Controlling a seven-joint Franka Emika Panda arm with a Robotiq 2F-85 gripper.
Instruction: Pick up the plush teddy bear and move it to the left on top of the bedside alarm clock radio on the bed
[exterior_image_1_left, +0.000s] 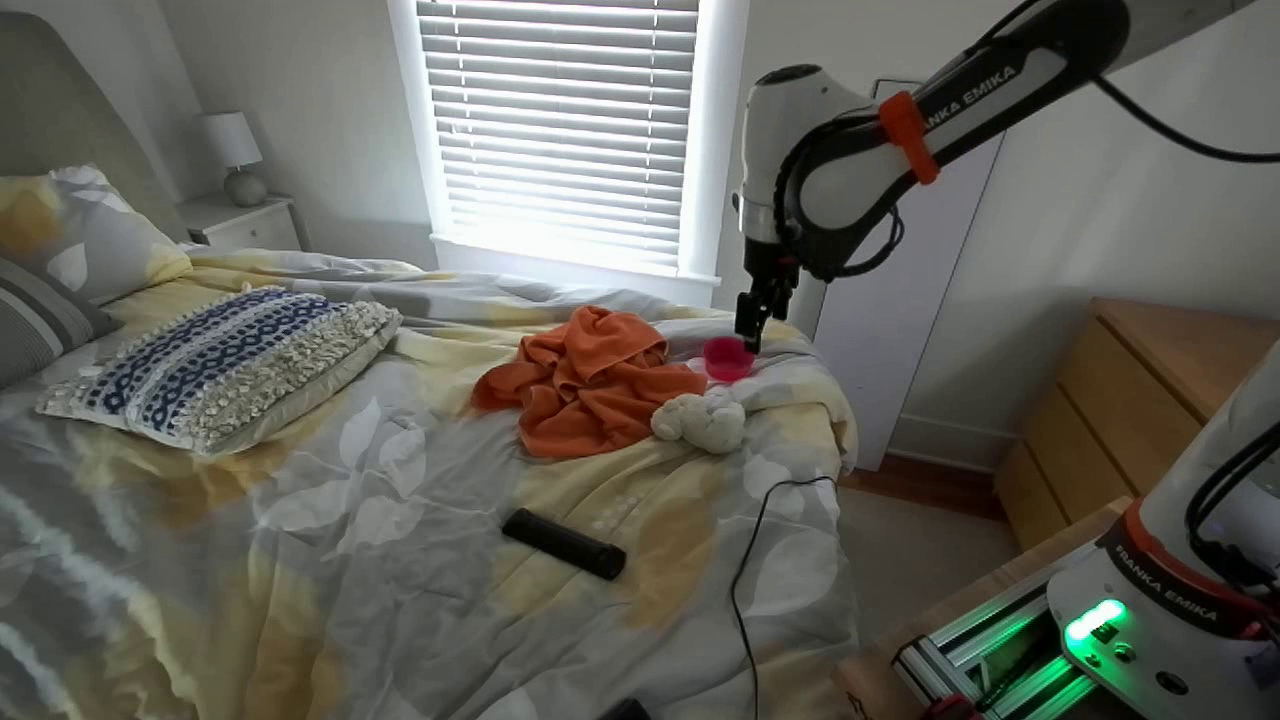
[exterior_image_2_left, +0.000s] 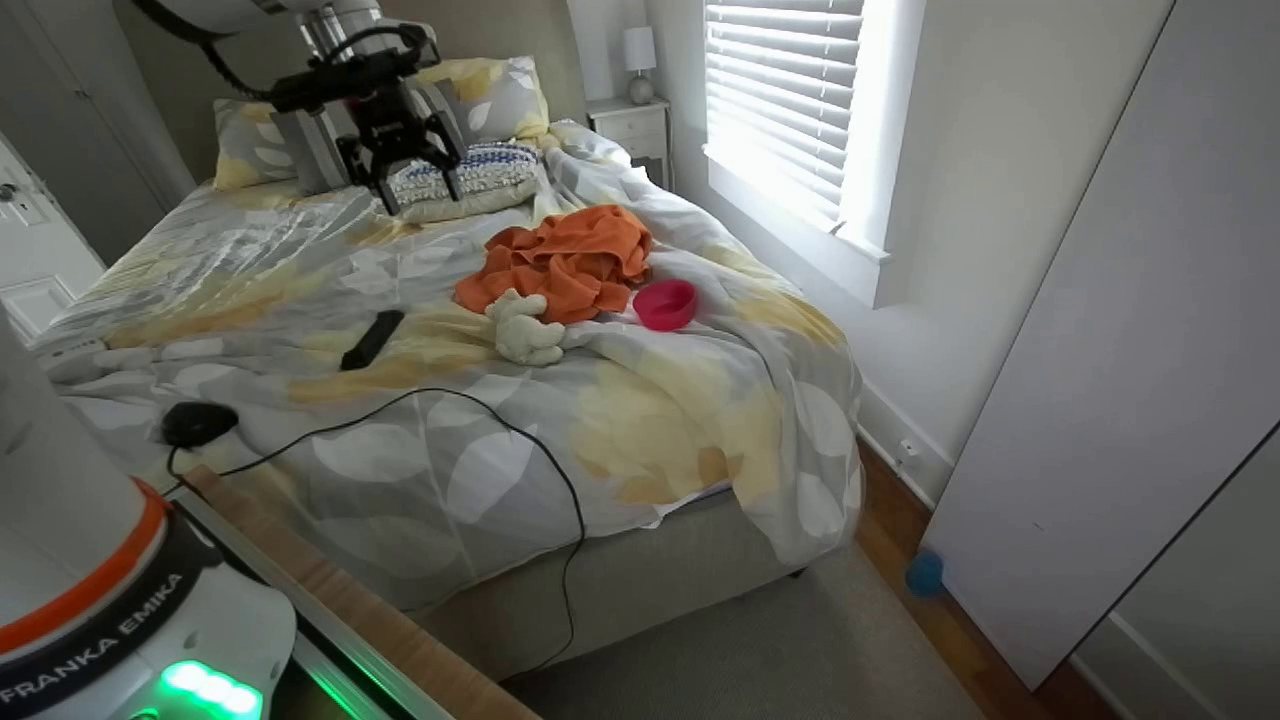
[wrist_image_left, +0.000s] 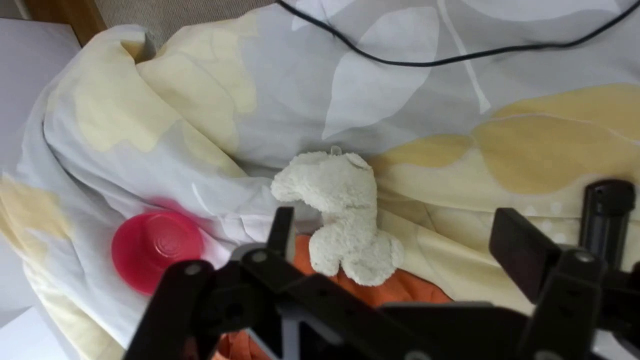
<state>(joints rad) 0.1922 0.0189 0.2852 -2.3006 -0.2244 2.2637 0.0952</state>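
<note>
Plush teddy bear (wrist_image_left: 347, 217), cream, lying on the bed (exterior_image_2_left: 640, 420). From it, in the wrist view: orange cloth (wrist_image_left: 397, 290) just beside at six o'clock, pink bowl (wrist_image_left: 155, 250) near at nine, black oblong object (wrist_image_left: 606, 220) well apart at three, black cord (wrist_image_left: 420, 64) toward one. Above the bed, gripper (exterior_image_2_left: 422, 203) with fingers (wrist_image_left: 522, 252) spread apart.

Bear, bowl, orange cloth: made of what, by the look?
Bear: matte plush, probably synthetic; fuzzy surface.
Bowl: likely plastic, smooth, slight sheen, perhaps translucent; pink tint beside it.
Cloth: soft, matte fabric, given the loose folds; fiber unclear.
</note>
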